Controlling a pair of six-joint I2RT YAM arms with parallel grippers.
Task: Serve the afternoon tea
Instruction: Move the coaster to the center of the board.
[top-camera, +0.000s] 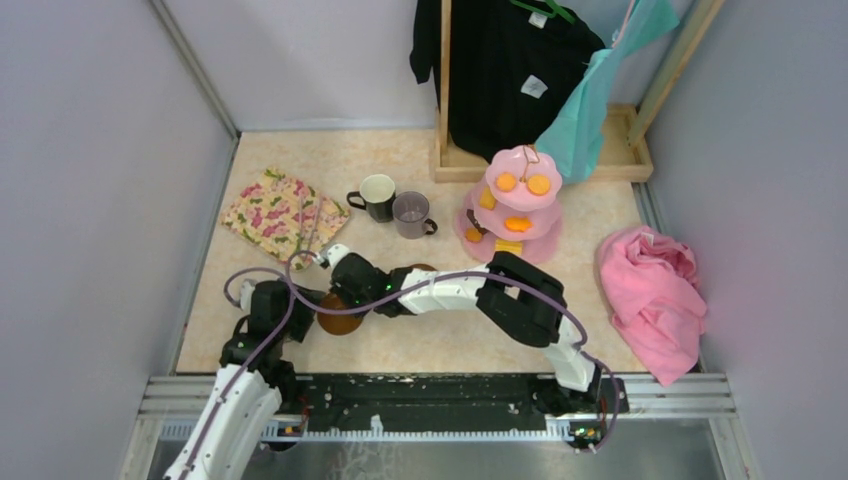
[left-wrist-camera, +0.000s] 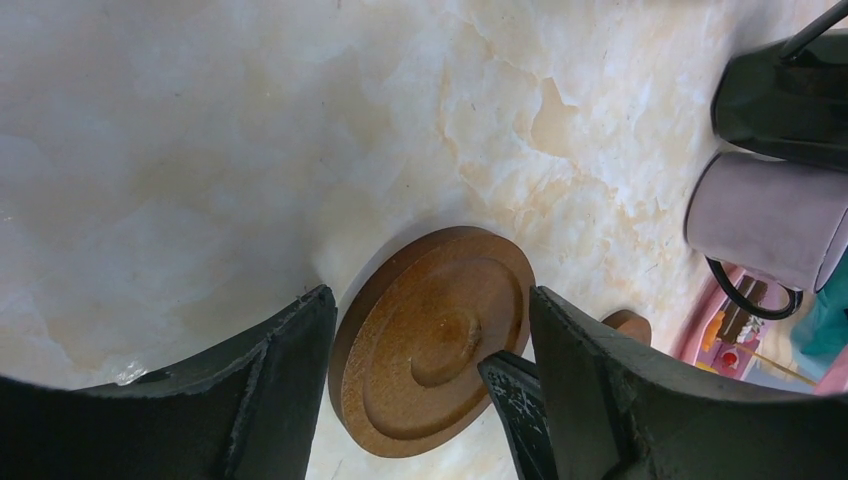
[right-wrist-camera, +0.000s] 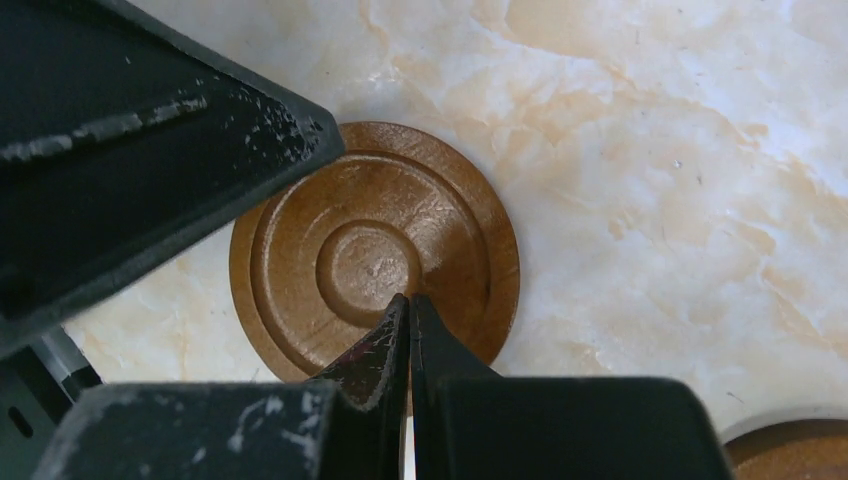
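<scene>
right fingers (right-wrist-camera: 380, 350): pressed together, nothing between them; we see their tips over a brown coaster (right-wrist-camera: 365, 240), low centre of the right wrist view.
left fingers (left-wrist-camera: 290, 370): spread, one on each side of that coaster; we cannot tell whether they touch its rim.
coaster: on the tabletop (top-camera: 450, 340), lower left of the top view.
second coaster (right-wrist-camera: 790, 450): near the centre, apart.
black mug (top-camera: 381, 211), smoky mug (top-camera: 410, 215): side by side, upper centre-left.
pink stand (top-camera: 520, 200): right of the mugs.
</scene>
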